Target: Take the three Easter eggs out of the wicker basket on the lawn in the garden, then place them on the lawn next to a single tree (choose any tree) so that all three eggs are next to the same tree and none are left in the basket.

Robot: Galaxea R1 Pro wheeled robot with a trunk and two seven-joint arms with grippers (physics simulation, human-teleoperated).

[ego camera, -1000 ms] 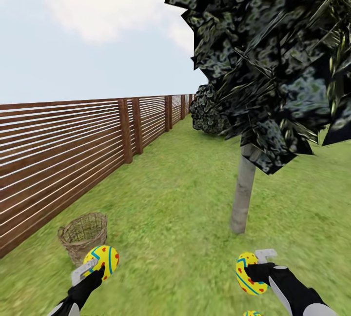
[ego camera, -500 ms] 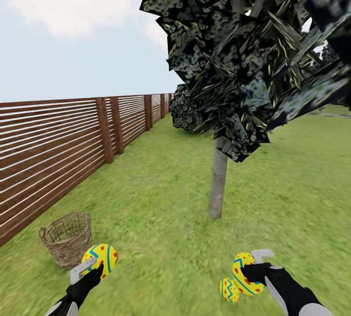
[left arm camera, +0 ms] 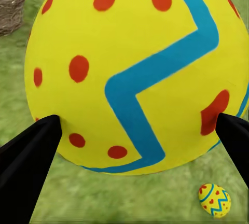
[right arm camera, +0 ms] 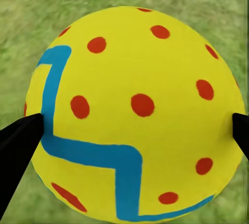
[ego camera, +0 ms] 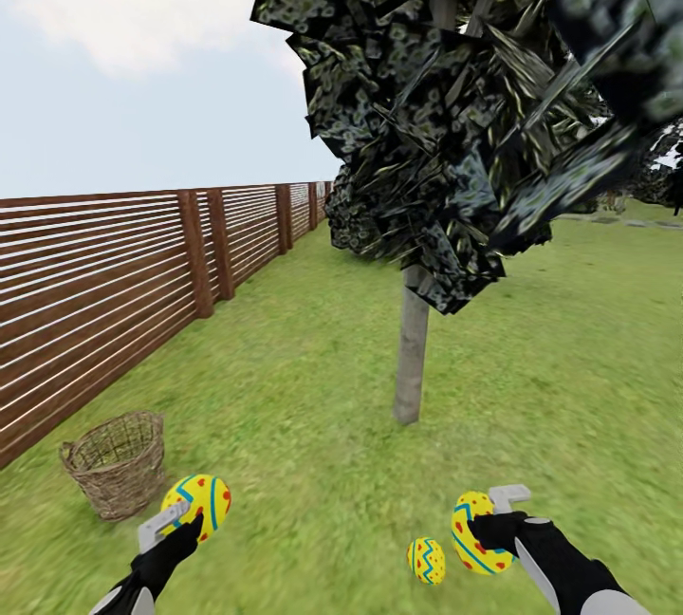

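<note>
From my head camera, the tree [ego camera: 411,359] stands ahead on the lawn [ego camera: 313,387], its slim grey trunk upright under a ragged, blocky dark crown. Nearer me than the tree, my left pincer [ego camera: 186,520] is closed on one Easter egg [ego camera: 199,504], smooth, bright yellow with a blue zigzag and red dots. Just beyond that egg, toward the slatted brown fence [ego camera: 114,283], sits the open-weave wicker basket [ego camera: 114,463], upright and bucket-shaped. My right pincer [ego camera: 486,525] grips a second egg [ego camera: 474,531], long axis roughly upright. A third egg [ego camera: 427,560] lies on the grass just beside it, well short of the trunk, on its side. Along my left wrist, my two black fingers [left arm camera: 28,151] press both flanks of the held egg [left arm camera: 135,73]; past it the lying egg [left arm camera: 215,200] rests on mottled grass. Along my right wrist, both dark fingertips [right arm camera: 18,146] clamp the glossy egg [right arm camera: 135,115] over blurred green turf [right arm camera: 52,1].
</note>
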